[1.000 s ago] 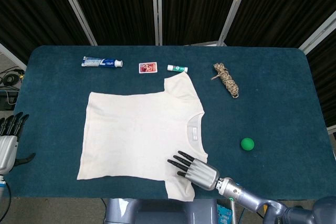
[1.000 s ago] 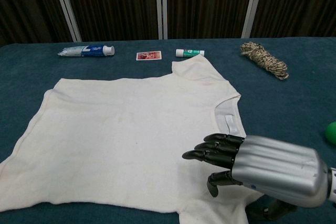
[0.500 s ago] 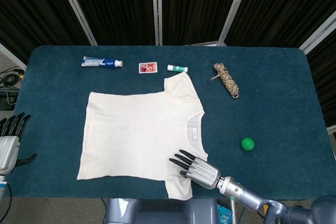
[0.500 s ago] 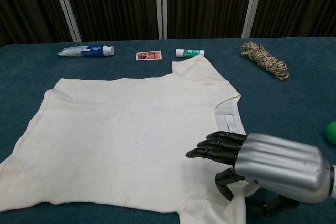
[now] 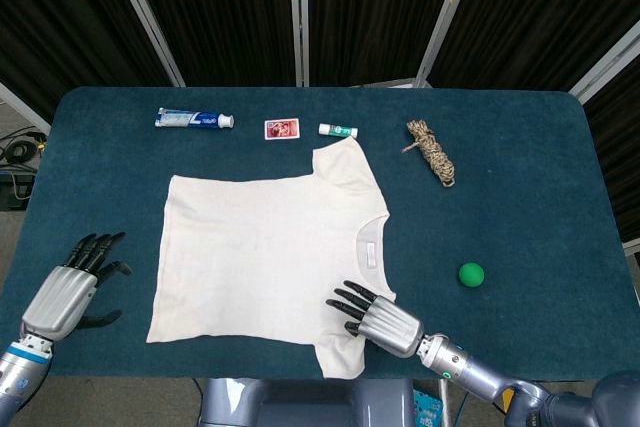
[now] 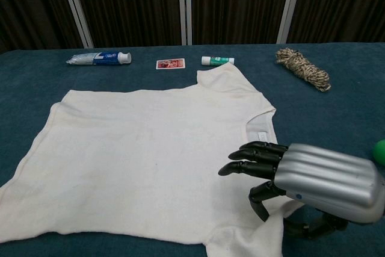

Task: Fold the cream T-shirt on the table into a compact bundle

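Head view shows cream T-shirt [image 5: 265, 252] spread flat, unfolded.

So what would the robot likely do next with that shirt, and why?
Probably bring the left hand to the shirt's hem. The T-shirt lies flat and unfolded, the right hand sits over the near sleeve, pinching its cloth, and the left hand is off the cloth.

Right hand [image 6: 313, 179] covers the near sleeve of the cream T-shirt [image 6: 150, 148], pinching its cloth. Chest view crops the shirt's lower corner and green ball [image 6: 379, 151]. Card [image 5: 283, 129] print illegible.
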Action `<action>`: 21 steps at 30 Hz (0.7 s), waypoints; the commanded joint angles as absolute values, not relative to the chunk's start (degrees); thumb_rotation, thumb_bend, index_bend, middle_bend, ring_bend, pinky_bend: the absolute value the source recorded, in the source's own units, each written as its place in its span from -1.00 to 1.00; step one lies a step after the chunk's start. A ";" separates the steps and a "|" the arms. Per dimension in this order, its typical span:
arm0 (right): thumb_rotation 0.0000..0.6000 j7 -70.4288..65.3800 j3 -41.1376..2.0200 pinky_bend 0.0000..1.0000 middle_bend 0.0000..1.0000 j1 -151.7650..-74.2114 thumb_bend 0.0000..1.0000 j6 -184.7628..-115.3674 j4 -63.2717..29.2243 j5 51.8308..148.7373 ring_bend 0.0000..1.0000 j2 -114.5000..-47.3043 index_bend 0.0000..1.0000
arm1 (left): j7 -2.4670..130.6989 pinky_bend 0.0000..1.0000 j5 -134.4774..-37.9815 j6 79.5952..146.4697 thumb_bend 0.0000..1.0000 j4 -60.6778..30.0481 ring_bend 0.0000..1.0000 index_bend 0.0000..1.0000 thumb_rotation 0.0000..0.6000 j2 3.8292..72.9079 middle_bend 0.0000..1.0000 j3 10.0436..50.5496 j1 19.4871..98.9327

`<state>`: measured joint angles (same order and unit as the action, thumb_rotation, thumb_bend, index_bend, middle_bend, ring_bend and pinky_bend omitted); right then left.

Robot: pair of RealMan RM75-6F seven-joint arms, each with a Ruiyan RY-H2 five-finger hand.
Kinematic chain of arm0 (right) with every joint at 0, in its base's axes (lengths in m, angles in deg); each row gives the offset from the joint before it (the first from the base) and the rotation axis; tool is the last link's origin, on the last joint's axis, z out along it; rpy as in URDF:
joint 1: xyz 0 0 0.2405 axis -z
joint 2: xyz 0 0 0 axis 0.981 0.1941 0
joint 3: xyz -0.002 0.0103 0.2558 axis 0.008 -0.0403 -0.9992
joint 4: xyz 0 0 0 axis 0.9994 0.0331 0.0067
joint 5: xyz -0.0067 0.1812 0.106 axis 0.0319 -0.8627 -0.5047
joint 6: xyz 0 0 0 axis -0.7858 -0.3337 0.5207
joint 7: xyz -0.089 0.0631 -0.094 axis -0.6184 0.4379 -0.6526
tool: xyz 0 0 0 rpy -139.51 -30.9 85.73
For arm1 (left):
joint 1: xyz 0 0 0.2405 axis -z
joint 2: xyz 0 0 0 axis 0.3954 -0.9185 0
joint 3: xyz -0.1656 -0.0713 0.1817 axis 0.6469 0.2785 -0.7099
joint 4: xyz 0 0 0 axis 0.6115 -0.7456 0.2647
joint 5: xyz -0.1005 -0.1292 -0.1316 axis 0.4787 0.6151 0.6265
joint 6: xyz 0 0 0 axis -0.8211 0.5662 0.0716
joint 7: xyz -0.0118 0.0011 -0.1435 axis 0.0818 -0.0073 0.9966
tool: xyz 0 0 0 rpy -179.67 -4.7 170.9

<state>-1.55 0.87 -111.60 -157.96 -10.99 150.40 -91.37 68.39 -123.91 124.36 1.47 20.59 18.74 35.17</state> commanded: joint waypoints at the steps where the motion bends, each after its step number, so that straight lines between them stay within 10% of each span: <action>1: 1.00 -2.07 0.94 -1.00 -0.76 -111.74 -0.14 -157.69 -11.34 150.14 -1.00 -91.17 0.36 | 72.58 -1.00 -128.70 122.84 -0.49 -5.47 -1.00 -0.11 1.00 25.40 -1.00 15.17 37.33; 21: 1.00 -2.77 1.62 -1.00 -0.74 -111.90 -0.14 -157.69 -11.01 149.22 -1.00 -91.32 0.42 | 76.13 -1.00 -132.87 123.16 -0.49 -21.38 -1.00 -0.07 1.00 35.15 -1.00 9.81 38.20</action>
